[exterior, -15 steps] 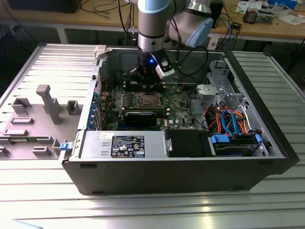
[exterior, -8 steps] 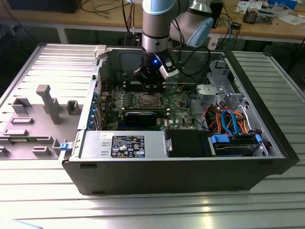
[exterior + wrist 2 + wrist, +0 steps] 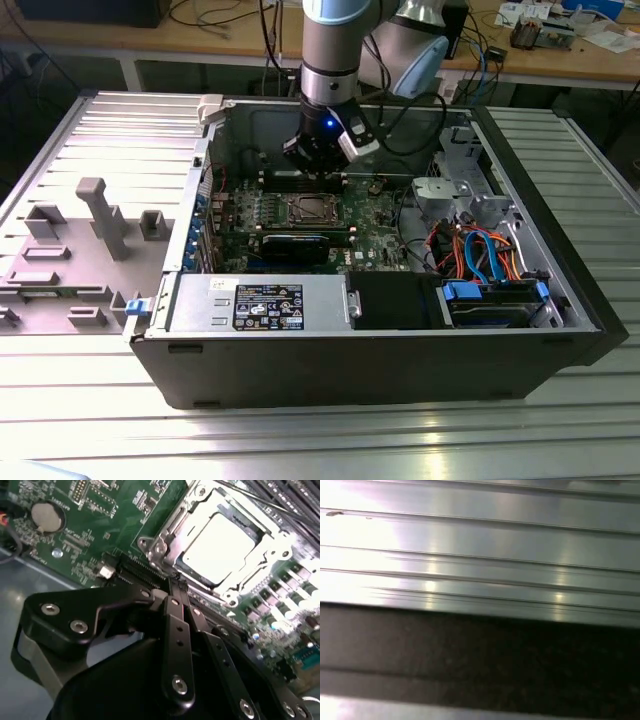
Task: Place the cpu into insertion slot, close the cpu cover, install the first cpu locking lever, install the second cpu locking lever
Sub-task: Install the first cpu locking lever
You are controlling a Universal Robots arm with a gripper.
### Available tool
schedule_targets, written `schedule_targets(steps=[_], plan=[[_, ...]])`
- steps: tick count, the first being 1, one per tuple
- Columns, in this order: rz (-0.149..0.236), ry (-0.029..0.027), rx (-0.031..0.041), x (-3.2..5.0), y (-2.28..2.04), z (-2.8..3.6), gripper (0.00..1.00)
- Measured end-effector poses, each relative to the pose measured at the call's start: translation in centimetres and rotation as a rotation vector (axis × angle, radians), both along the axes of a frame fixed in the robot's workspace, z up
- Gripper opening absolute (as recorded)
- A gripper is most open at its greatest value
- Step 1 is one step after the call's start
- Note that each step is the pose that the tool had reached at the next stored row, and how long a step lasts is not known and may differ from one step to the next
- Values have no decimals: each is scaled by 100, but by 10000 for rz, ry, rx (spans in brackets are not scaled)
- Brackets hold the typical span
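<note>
Nearest the lens in the second wrist view is the black gripper (image 3: 182, 587), its linkages bolted with silver screws and its two slim fingers (image 3: 176, 611) pressed together with nothing between them; their tips sit just at the near edge of the insertion slot (image 3: 150, 545) on the green motherboard (image 3: 95, 525). The cpu (image 3: 217, 547) already lies seated in that socket, its pale metal top showing through the central cut-out of the cpu cover (image 3: 272, 555), which looks folded down over it. In the exterior view the gripper (image 3: 318, 160) hangs inside the open computer case (image 3: 350, 370), just behind the socket (image 3: 308, 209). The cover is thin, stiff sheet metal, light but springy, best pushed at its outer frame, never on the chip. Any locking lever should be thin, stiff spring wire that resists before it latches and slips off smooth fingers; I judge its hooked free end the place to press. I cannot tell whether either lever is latched.
</note>
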State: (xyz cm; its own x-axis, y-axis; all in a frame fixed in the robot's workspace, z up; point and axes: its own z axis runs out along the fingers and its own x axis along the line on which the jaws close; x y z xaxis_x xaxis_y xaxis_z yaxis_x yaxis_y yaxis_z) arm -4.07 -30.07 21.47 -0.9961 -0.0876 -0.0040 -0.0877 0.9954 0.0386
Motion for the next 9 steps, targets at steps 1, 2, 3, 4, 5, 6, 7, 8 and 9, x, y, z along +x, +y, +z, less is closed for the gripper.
schedule_targets(steps=[1, 2, 3, 4, 5, 6, 7, 8, 9], plan=[[0, 1, -1, 0, 0, 40, 11], [3, 0, 0, 1, -9, 58, 11], [0, 1, -2, 0, -57, 60, 11], [-1, 0, -1, 0, -121, 59, 11], [1, 1, -2, 0, -173, 60, 11], [0, 1, 0, 0, -242, 59, 11], [0, 0, 0, 0, -275, 59, 11], [0, 1, -2, 0, -317, 59, 11], [1, 1, -1, 0, -377, 59, 11]])
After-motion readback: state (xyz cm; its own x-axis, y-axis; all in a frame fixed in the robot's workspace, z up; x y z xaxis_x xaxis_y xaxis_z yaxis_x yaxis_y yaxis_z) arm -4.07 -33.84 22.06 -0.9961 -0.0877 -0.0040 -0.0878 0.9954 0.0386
